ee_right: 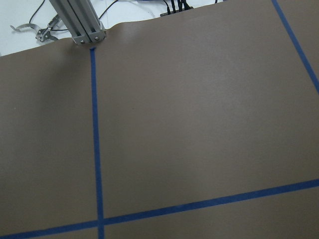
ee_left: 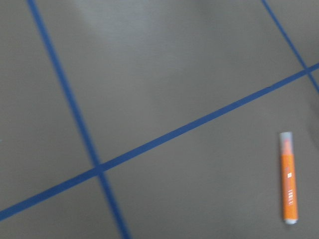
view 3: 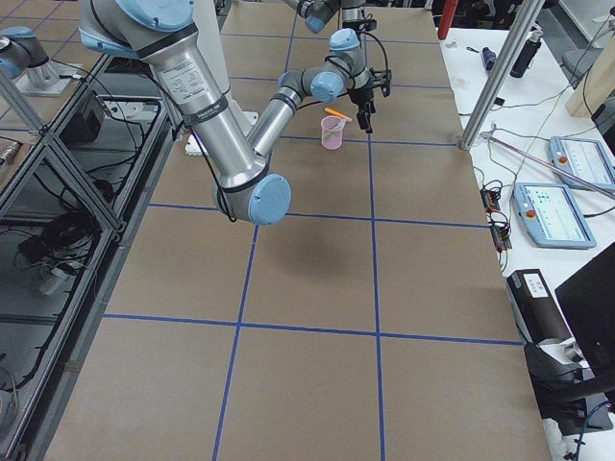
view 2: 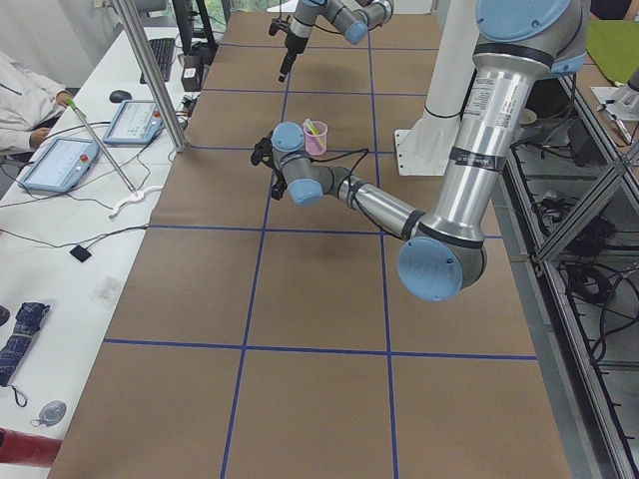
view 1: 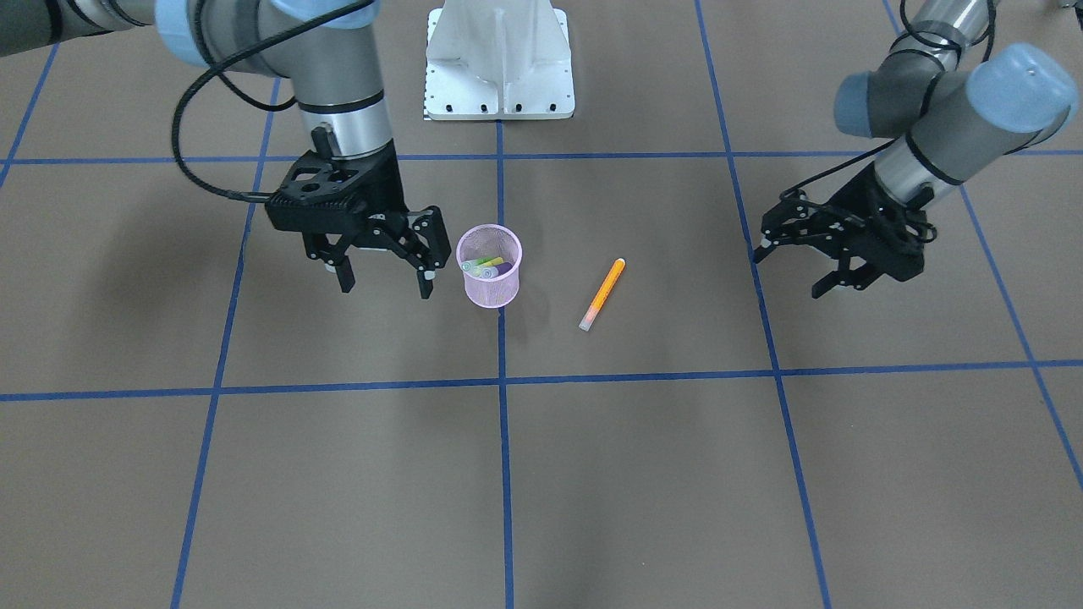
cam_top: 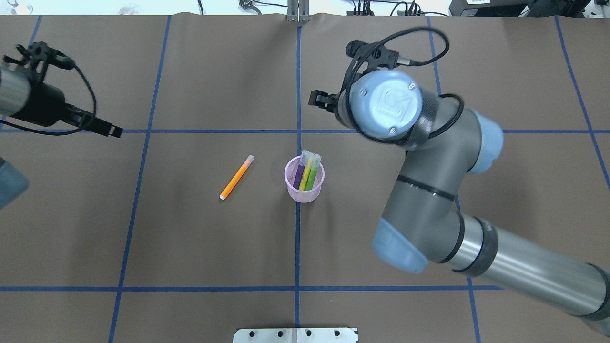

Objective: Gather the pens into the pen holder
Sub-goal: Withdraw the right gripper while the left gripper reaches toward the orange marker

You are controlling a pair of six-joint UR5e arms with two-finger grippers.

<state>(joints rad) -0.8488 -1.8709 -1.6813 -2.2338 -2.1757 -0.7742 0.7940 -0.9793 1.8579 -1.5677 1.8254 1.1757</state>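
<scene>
1. The pen holder (view 1: 491, 292) stands upright on the bench (view 1: 592, 474), mid-bench, on a blue tape line (view 1: 499, 381).
2. Inside the holder are a purple pen, a yellow pen and a green pen (cam_top: 313, 176). All lean, with their pale caps up at the far rim as seen from overhead.
3. The orange pen (view 1: 602, 293) lies flat on the bench on the robot's left of the holder, near it but not touching. It lies at a slant, with the pale cap end pointing away from the robot.
4. The right hand (view 1: 385, 279) has its fingers spread with nothing between them. It hangs just beside the holder on the robot's right, tips pointing down and clear of the mesh.
5. The left hand (view 1: 788, 272) also has its fingers spread and is empty, and it sits tilted. It is well apart from the orange pen, farther to the robot's left. The pen lies between this hand and the holder, closer to the holder.
6. In the left wrist view the orange pen sits low at the right edge, and no fingers show.
</scene>
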